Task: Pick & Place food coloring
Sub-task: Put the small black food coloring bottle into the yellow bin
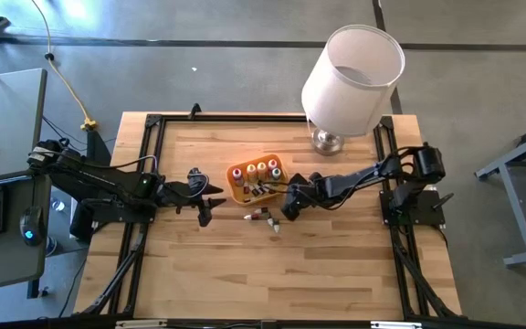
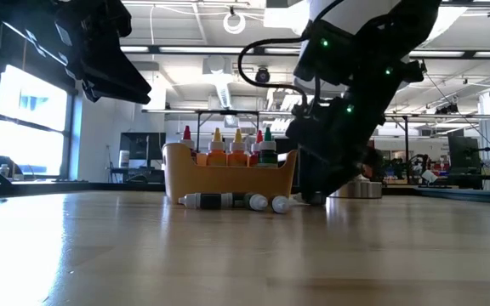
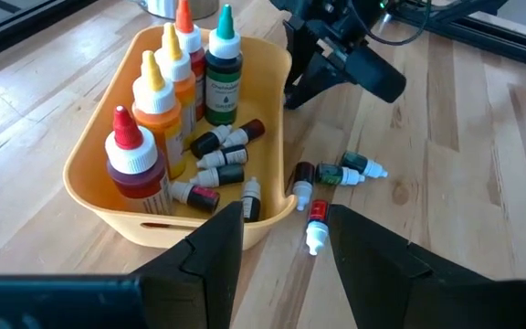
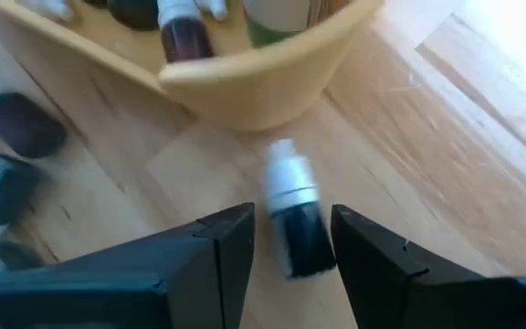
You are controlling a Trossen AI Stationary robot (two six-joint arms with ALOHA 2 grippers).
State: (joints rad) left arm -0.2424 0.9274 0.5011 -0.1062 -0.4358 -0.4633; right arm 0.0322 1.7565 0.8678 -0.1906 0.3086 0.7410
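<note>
The orange tray (image 1: pixel 241 194) holds several upright food coloring bottles (image 3: pixel 158 100) and small vials (image 3: pixel 222 164) lying on its floor. Three loose vials (image 3: pixel 316 222) lie on the wood at the tray's near right corner. Another dark vial with a white cap (image 4: pixel 290 187) lies on the table beside the tray's corner. My right gripper (image 4: pixel 290 242) (image 1: pixel 288 208) hangs open over it, slanting down, one finger on either side and touching nothing. My left gripper (image 3: pixel 286 238) (image 1: pixel 212 206) waits open and empty, left of the tray.
A lamp with a white shade (image 1: pixel 352 73) stands at the table's far right. A black frame (image 1: pixel 153 123) runs around the wooden table top. Bare wood lies toward the near edge (image 1: pixel 272 283).
</note>
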